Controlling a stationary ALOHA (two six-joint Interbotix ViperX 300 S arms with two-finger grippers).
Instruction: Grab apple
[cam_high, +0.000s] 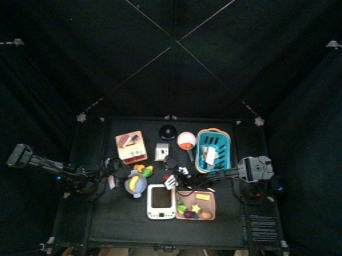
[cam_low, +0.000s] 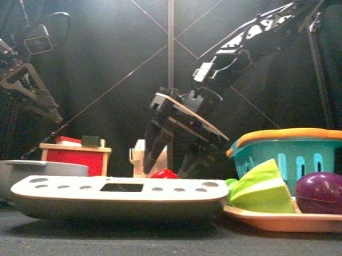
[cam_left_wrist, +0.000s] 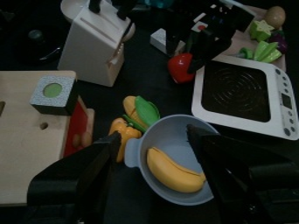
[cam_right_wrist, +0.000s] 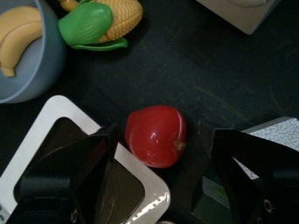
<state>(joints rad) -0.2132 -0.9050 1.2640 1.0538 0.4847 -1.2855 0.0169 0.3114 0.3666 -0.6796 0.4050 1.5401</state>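
The small black table (cam_high: 171, 128) carries a crowd around the white toy cooktop at its front edge: the red apple (cam_right_wrist: 158, 135) sits on the bare black top just behind the cooktop, and a grey bowl (cam_left_wrist: 176, 162) lies just to the cooktop's left. A wooden tray (cam_high: 201, 206) lies touching or just beside the cooktop's right edge, a teal basket (cam_high: 215, 150) stands behind that tray, and a wooden toy block set (cam_high: 130, 146) stands well behind the cooktop to the left.
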